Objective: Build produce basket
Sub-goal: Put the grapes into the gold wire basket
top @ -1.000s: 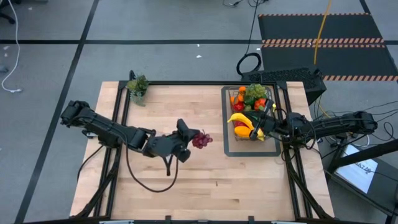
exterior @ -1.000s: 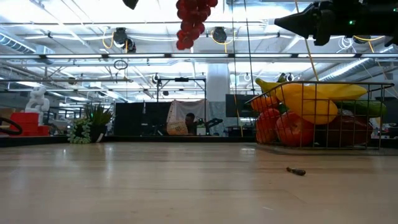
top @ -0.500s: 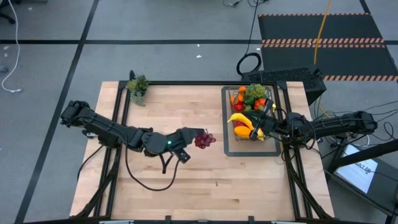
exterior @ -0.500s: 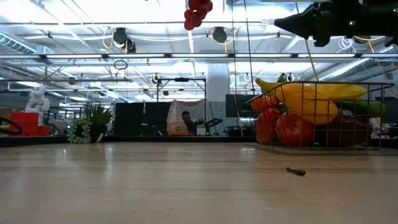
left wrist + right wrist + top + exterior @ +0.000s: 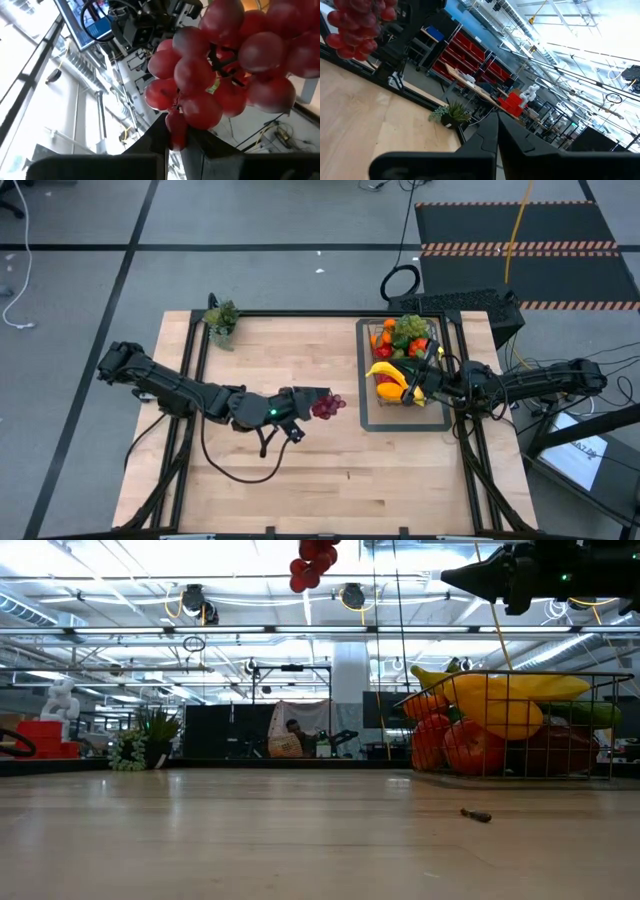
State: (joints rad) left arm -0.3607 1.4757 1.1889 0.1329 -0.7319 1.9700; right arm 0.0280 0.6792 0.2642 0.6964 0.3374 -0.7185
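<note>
The left gripper [image 5: 312,405] is clamped on the stem end of the red grape bunch [image 5: 328,405] and holds it high above mid-table. In the high view the bunch's long axis points toward 3 o'clock, at the basket [image 5: 437,370], well apart. The right gripper [image 5: 424,387], fingers fully closed and empty, hovers above the basket's 6 o'clock end, over the banana [image 5: 388,374].

Right gripper [image 5: 496,131]: dark fingers pressed together, pointing across the wooden table [image 5: 365,125]. Bunch of red grapes [image 5: 357,22] hangs above the table, in front of dark arm hardware. Small potted plant [image 5: 451,115] at the table's far edge. Beyond: red bins on shelving [image 5: 465,62], white figure [image 5: 530,95], ceiling trusses.
</note>
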